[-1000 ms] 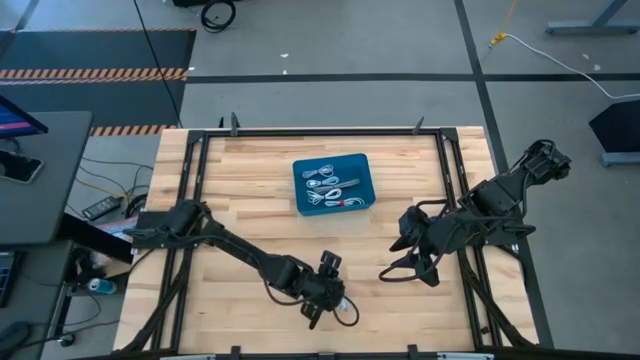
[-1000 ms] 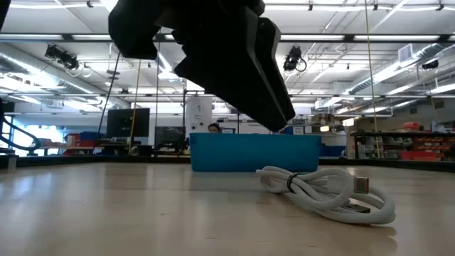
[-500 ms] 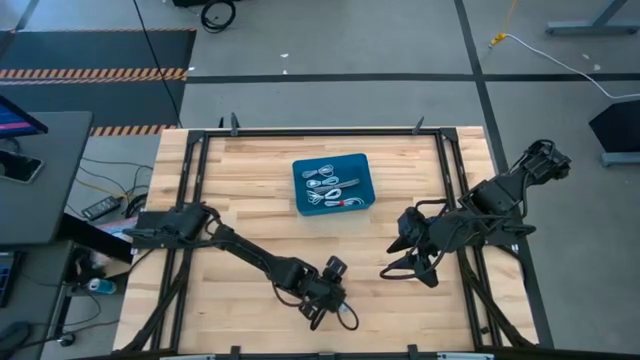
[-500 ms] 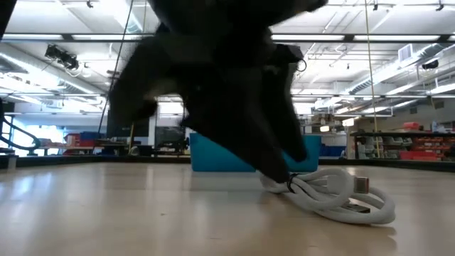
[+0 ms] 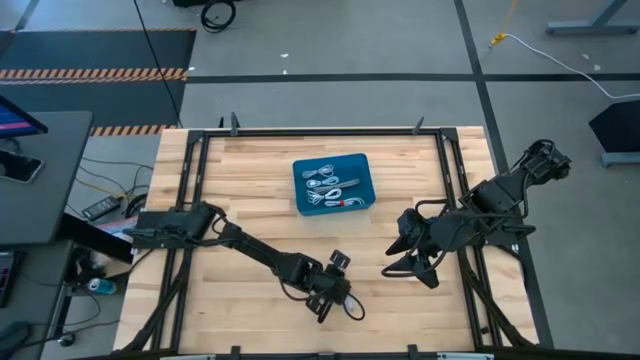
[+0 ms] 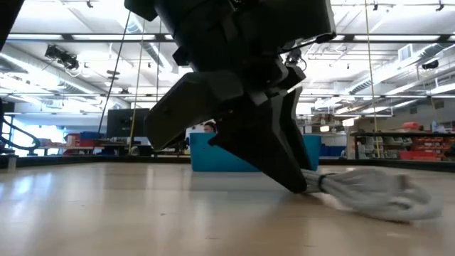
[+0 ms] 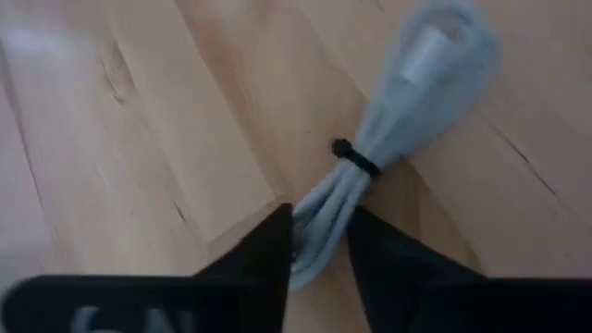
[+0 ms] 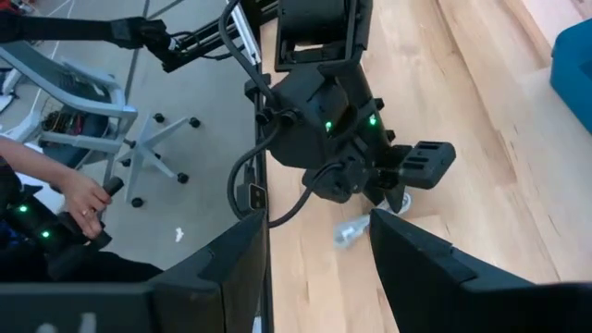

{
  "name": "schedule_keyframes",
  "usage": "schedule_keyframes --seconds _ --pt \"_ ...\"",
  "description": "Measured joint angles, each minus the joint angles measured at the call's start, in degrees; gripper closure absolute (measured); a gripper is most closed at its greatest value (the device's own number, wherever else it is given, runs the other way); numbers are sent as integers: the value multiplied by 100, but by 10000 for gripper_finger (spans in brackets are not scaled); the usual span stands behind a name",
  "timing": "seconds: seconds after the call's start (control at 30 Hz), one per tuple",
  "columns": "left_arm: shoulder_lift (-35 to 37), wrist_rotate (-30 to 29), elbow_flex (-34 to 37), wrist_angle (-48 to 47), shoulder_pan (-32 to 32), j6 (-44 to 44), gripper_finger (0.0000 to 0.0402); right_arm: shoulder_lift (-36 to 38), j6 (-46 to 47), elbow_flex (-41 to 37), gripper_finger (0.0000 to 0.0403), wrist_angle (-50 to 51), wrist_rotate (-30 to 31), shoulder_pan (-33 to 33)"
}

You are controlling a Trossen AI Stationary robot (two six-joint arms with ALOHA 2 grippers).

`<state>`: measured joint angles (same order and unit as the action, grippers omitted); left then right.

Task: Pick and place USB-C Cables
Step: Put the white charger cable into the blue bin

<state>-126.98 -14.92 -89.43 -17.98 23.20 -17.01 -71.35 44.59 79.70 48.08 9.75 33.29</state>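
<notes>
Left gripper (image 7: 319, 242) straddles cable bundle (image 7: 379, 157); blue tray (image 5: 334, 184) beyond.

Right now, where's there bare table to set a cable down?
Bare wood lies left of the blue bin, above the left arm, and between the bin and the table's far edge. It is crowded near the front edge, where the left tool closes on a cable, and around the right tool.

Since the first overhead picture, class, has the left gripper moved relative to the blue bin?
Yes. In the low view the left gripper has come down toward the table, closing around the loose cable.
</notes>
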Motion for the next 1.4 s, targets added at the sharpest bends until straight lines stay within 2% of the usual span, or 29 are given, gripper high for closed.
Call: schedule_keyframes --seconds 0.1,0.17,0.47,0.6,0.8,0.9,1.07,1.27,1.4 --pt "0 13 0 -4 -2 43 346 0 -8 0 204 -7 -1 -1" --pt "0 21 -1 -32 -6 396 378 0 -9 0 204 -5 -1 -1" --pt "78 35 10 41 5 2812 381 0 25 0 204 -57 -156 -1" --pt "505 -523 11 -59 116 3510 381 0 -116 0 204 -48 -354 -2" --pt "1410 -1678 9 -1203 332 4238 381 -1 -356 2 204 77 -545 -1" --pt "1816 -2125 9 -1608 415 4501 381 -69 -437 2 204 471 -305 -4" --pt "2305 -2758 9 -1651 498 4646 381 -323 -728 0 201 597 322 -101" --pt "2472 -2925 0 -1599 496 4611 381 -759 -1536 1 197 245 1076 -304" --pt "2474 -2937 0 -1565 527 4636 381 -1020 -1929 0 196 117 1326 -436"
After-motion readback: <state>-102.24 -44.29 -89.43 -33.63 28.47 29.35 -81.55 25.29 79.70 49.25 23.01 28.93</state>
